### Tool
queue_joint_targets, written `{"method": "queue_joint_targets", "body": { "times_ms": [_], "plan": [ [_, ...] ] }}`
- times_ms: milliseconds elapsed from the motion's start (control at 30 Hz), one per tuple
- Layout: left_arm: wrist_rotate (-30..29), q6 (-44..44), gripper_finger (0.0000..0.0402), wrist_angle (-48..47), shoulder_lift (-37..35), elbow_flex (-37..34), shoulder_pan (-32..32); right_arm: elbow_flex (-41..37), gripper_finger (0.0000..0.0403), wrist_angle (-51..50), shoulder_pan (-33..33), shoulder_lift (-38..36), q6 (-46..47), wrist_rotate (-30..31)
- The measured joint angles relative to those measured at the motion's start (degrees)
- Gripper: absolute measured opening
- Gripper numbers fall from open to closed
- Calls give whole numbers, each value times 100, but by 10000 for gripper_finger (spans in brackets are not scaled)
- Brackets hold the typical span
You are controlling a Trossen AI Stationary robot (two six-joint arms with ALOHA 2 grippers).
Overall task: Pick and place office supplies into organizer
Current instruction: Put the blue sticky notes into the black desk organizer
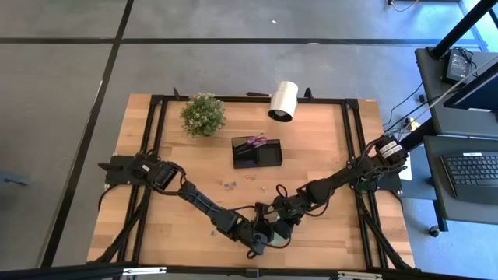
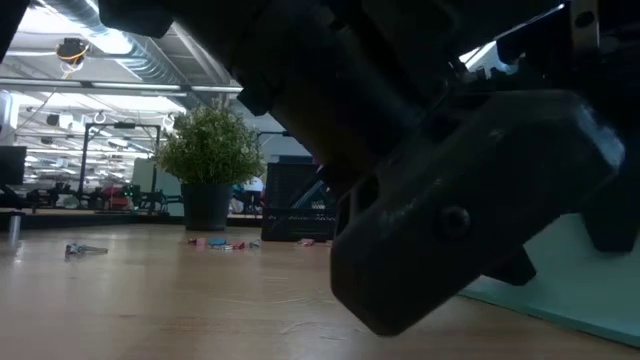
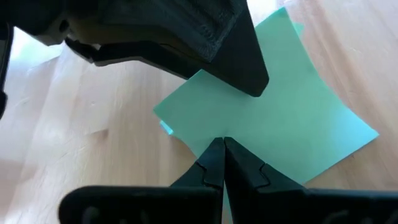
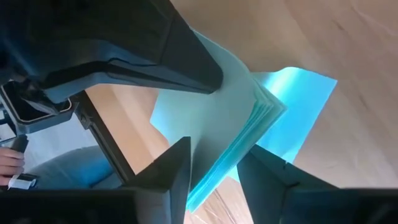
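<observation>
The light green sticky-note pad (image 3: 292,118) is at the table's near edge, between both grippers. My left gripper (image 3: 222,149) is shut on it, coming in from the left (image 1: 258,241). My right gripper (image 4: 214,171) comes from the right (image 1: 282,227) and straddles the pad's fanned edge (image 4: 249,140). The black organizer (image 1: 257,152) stands mid-table on its base, with the purple-handled scissors (image 1: 256,141) inside. Small clips (image 1: 229,185) lie loose on the wood in front of it. My left gripper pinches the pad at one edge (image 3: 214,134) between its two shut fingertips, slanting down toward it. How many sheets it has, I cannot tell. The pad is tilted up off the wood; its lower part is hidden. My right gripper has the pad's stack between its two fingers, one finger (image 4: 177,165) on the pale face and the other (image 4: 264,177) by the fanned sheets. The fingers slant down and lie across the pad's edge (image 4: 227,168). The sheets splay apart at that edge.
A green potted plant (image 1: 203,114) and a white lamp head (image 1: 284,101) stand at the table's far edge. More clips (image 2: 225,243) and a metal clip (image 2: 85,250) lie on the wood. A black frame (image 1: 156,140) rims the table.
</observation>
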Motion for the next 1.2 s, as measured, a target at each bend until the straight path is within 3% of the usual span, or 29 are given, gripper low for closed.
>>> {"method": "queue_joint_targets", "body": {
  "times_ms": [500,967,1200],
  "plan": [
    [-22,-177,1,-365,-72,7,-73,20,11,-84,-66,9,-404,143],
    [-49,-809,1,-1613,-1283,28,-42,375,10,-301,-130,37,-736,-241],
    [113,-818,1,-1905,-1900,24,-142,1145,12,-1941,-340,-262,-1625,-74]
  ]
}}
